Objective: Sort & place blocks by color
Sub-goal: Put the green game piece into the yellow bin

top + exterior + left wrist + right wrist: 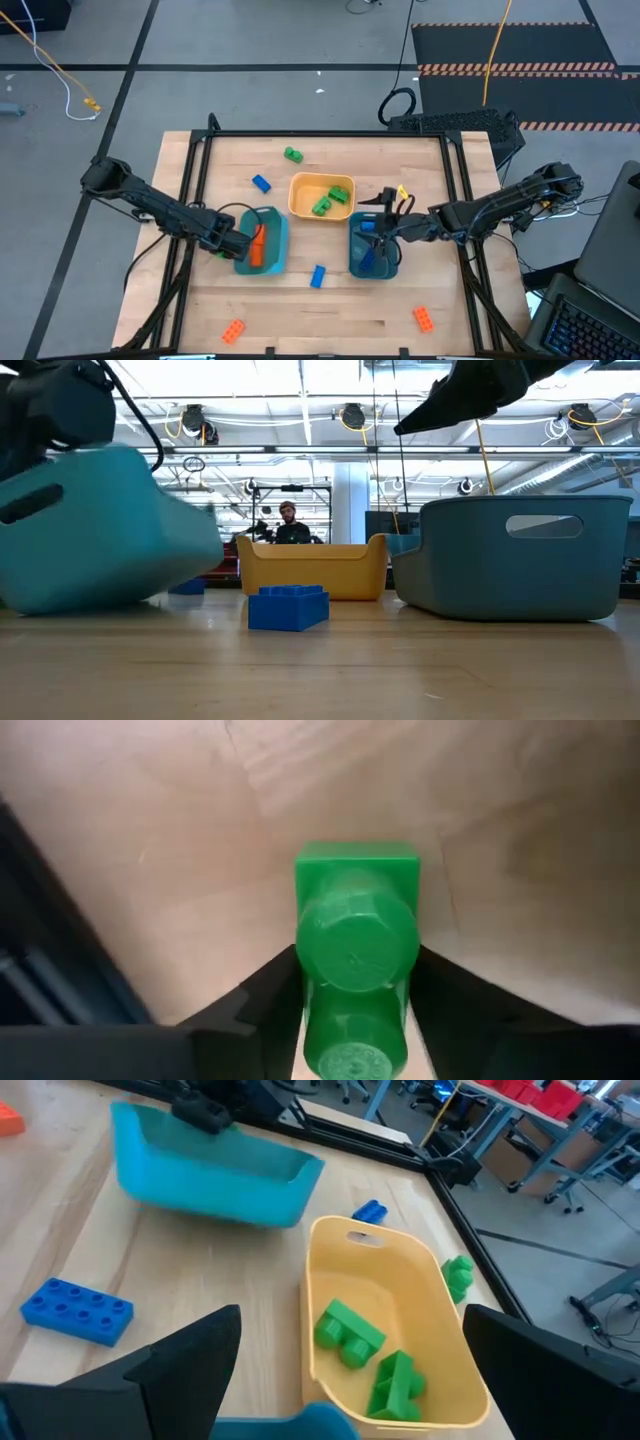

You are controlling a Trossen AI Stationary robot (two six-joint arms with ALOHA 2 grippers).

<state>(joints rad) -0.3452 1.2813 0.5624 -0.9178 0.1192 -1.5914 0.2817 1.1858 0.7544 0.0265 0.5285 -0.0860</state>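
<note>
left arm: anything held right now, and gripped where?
The left tool has a green brick between its fingers, one on each long side; whether the grip is firm cannot be told. The right tool holds nothing.

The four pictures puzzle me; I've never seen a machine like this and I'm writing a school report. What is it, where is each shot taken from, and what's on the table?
It is a robot with two dark arms at a wooden table, sorting toy bricks by colour. One picture looks straight down, one looks level across the tabletop, and two come from cameras on the wrists. The left gripper sits beside a teal bin holding two orange bricks; its wrist view shows a green brick between its fingers. The right gripper is open above the other teal bin. A yellow bin holds green bricks. Blue, orange and green bricks lie loose.
</note>
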